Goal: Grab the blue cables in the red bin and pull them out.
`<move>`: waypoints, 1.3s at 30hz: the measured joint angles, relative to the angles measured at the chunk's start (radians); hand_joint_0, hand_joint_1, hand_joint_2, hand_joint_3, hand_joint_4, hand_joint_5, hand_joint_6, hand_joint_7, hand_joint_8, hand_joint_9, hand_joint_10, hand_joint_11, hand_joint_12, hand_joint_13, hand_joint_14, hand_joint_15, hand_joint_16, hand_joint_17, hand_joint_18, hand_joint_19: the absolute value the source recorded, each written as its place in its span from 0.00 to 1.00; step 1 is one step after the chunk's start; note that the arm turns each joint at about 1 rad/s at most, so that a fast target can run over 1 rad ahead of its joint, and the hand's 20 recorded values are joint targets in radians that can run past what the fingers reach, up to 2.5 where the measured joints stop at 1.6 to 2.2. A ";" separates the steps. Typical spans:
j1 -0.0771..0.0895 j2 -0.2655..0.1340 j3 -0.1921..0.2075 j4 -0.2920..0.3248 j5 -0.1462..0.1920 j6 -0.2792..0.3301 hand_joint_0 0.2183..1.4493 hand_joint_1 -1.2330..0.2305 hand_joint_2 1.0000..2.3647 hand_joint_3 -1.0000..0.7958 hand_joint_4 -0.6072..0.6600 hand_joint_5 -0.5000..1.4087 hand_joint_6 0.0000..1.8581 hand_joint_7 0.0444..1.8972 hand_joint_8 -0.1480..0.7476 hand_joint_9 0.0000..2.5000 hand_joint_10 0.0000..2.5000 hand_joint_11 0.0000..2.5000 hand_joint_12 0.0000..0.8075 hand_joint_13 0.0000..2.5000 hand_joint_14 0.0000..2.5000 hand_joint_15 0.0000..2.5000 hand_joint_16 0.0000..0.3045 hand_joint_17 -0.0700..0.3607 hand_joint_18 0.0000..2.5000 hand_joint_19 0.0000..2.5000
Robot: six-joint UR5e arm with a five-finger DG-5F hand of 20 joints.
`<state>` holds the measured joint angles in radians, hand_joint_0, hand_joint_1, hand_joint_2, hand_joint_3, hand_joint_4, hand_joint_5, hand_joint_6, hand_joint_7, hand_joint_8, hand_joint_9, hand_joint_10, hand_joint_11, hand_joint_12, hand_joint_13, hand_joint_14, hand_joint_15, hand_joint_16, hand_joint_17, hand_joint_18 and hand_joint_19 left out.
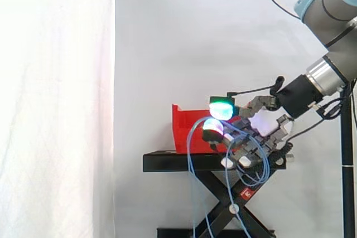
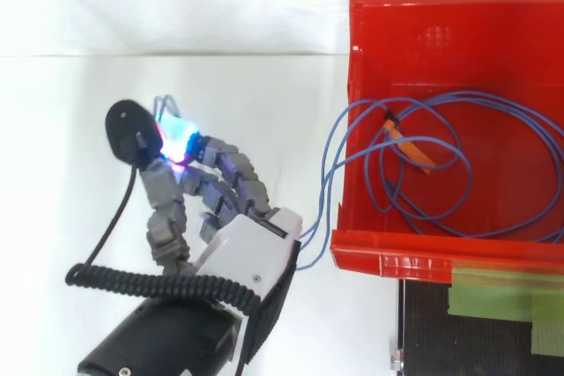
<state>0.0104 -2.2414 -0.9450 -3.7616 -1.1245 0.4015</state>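
The robot hand (image 2: 251, 248) sits outside the red bin (image 2: 388, 254), fingers curled around strands of the blue cables (image 2: 326, 178). A few strands are drawn over the bin's wall, with loops hanging past the black stand (image 1: 167, 161). Most of the coil lies inside the bin, so the pull looks barely underway.

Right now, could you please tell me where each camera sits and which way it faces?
Side view: beside the work at about its height, looking level across the red bin on the black stand; the arm and hand enter from the right.
Top view: above, looking down into the red bin; the hand comes in from lower left.
Shared: the red bin, hand and blue cables.
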 measured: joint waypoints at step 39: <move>-0.059 0.000 -0.001 0.287 -0.328 -0.382 0.57 0.23 0.00 0.00 0.62 0.74 0.23 0.43 0.49 0.45 0.01 0.36 0.43 0.40 0.01 0.30 0.16 0.41 0.34 0.34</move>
<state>-0.0486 -2.2416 -0.9460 -3.4746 -1.4525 0.0198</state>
